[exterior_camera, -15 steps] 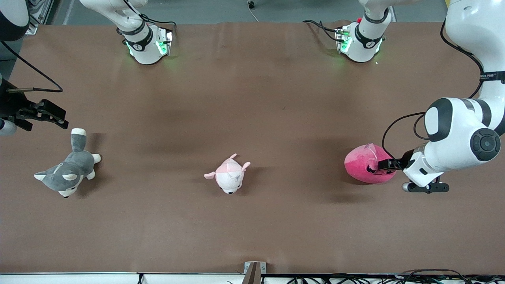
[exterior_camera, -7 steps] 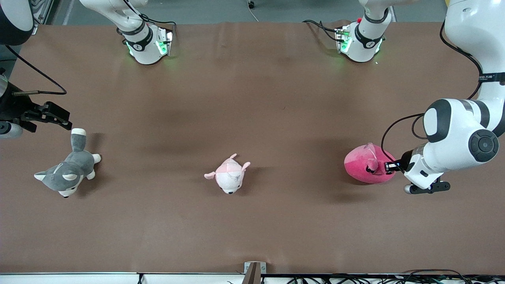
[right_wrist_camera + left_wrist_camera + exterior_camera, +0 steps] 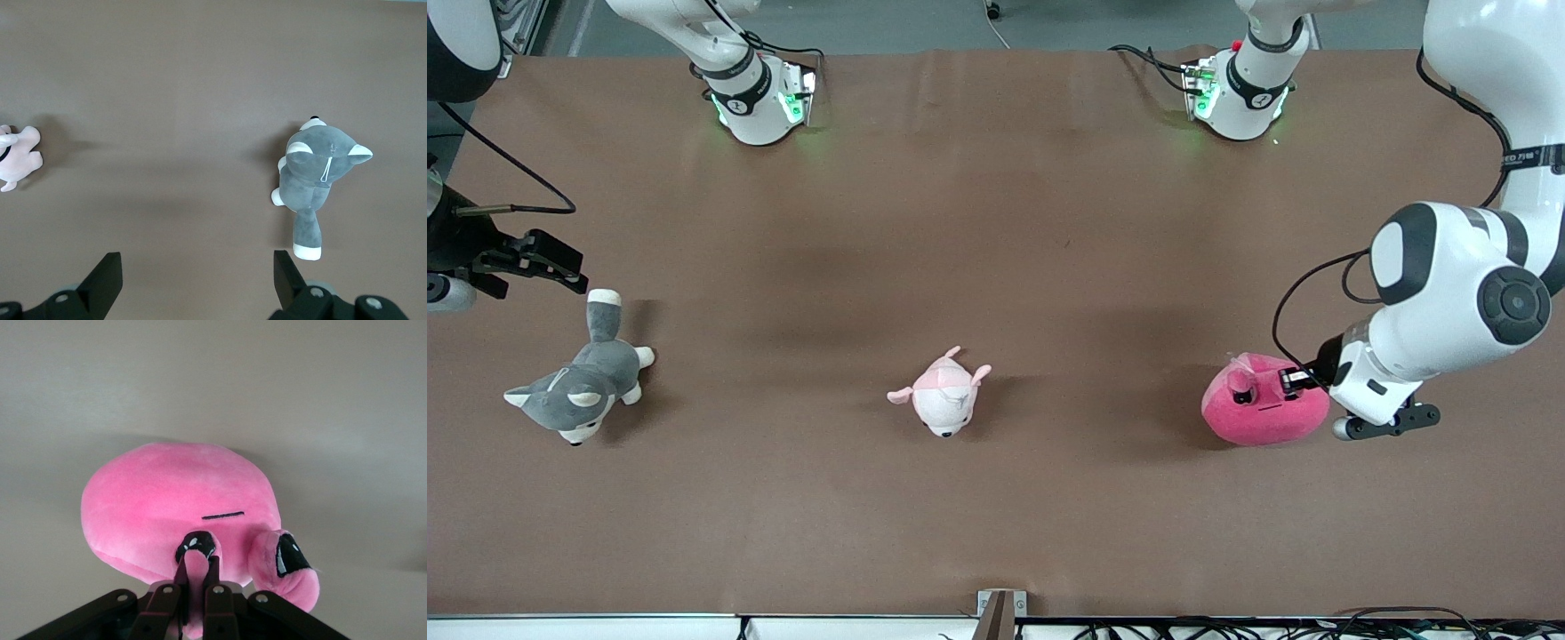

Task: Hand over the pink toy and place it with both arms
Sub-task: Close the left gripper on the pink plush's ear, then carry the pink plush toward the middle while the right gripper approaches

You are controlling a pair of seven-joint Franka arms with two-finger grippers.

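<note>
We see left end effector [image 3: 1282, 380] pinching pink toy [image 3: 1263, 413] on tabletop [image 3: 996, 267]; right end effector [image 3: 193, 273] spread, waiting above husky plush [image 3: 578, 391].

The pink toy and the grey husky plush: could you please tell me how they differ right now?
The pink toy is a round hot-pink blob; the grey husky plush is a grey-and-white dog shape with legs and tail. The pink toy is pinched in the left gripper, whose jaws are shut on it; the husky lies untouched, with the open right gripper over the table by its tail. Each lies at its own arm's end of the table. Both are soft toys.
</note>
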